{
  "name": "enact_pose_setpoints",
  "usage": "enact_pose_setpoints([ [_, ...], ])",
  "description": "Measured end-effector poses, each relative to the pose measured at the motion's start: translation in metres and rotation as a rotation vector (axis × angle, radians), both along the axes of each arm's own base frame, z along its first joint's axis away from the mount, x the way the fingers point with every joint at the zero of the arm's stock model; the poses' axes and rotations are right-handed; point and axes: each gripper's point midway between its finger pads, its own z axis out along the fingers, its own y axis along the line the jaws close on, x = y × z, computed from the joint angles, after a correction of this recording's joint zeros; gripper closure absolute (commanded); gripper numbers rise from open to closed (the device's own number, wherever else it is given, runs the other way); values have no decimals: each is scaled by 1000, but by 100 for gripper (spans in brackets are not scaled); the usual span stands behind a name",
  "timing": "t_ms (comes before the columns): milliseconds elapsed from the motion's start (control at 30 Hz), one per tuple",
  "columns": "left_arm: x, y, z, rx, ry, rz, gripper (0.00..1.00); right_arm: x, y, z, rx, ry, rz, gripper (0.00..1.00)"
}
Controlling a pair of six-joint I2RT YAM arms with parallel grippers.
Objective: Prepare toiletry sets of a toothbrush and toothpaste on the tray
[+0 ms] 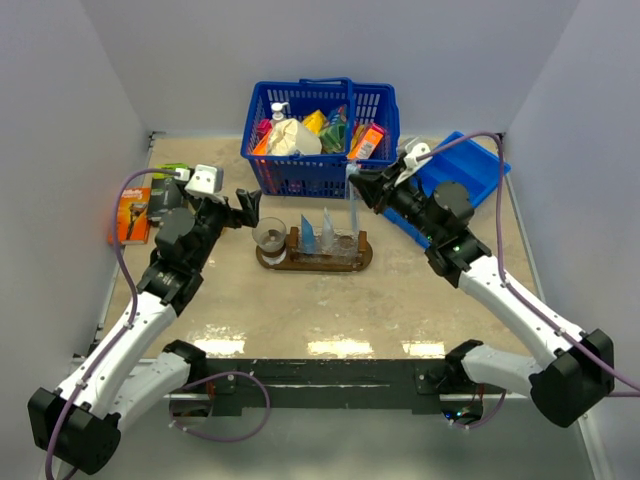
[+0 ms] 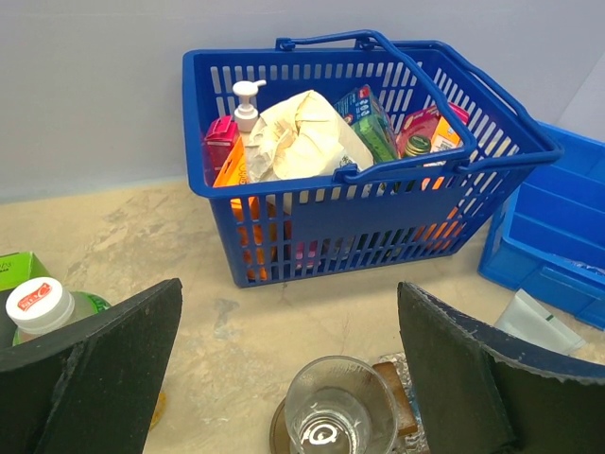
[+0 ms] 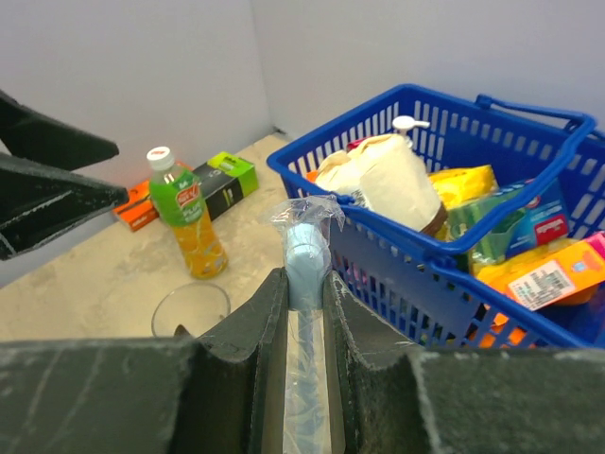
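Note:
The dark oval tray point(image 1: 315, 268) lies in front of the basket, carrying clear glass cups point(image 1: 270, 237) and two upright toothpaste tubes point(image 1: 318, 234), one blue and one whitish. My right gripper point(image 1: 362, 183) point(image 3: 304, 284) is shut on the top of a wrapped pale-blue toothbrush point(image 1: 352, 215) point(image 3: 307, 260), which hangs upright over the tray's right end. The left gripper point(image 1: 245, 205) point(image 2: 288, 307) stands wide open just above and left of the tray's left cup point(image 2: 338, 416), with nothing between its fingers.
A blue basket point(image 1: 320, 135) point(image 2: 359, 180) full of toiletries stands right behind the tray. At the back right sits a blue bin point(image 1: 460, 180) point(image 2: 558, 246). A juice bottle point(image 3: 186, 213), a green box point(image 3: 219, 180) and an orange pack point(image 1: 132, 218) lie at the left.

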Motion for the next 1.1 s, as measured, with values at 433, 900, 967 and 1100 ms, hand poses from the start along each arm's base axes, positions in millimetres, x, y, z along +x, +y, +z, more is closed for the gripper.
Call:
enact_pose_setpoints([
  [433, 2, -1, -5, 6, 13, 0, 0, 5, 32, -37, -61, 34, 60, 100],
  [900, 3, -1, -7, 8, 19, 0, 0, 11, 36, -66, -98, 42, 56, 100],
  [967, 3, -1, -7, 8, 18, 0, 0, 13, 37, -68, -99, 44, 57, 100],
  [1100, 3, -1, -7, 13, 17, 1, 0, 16, 38, -75, -103, 50, 56, 100],
])
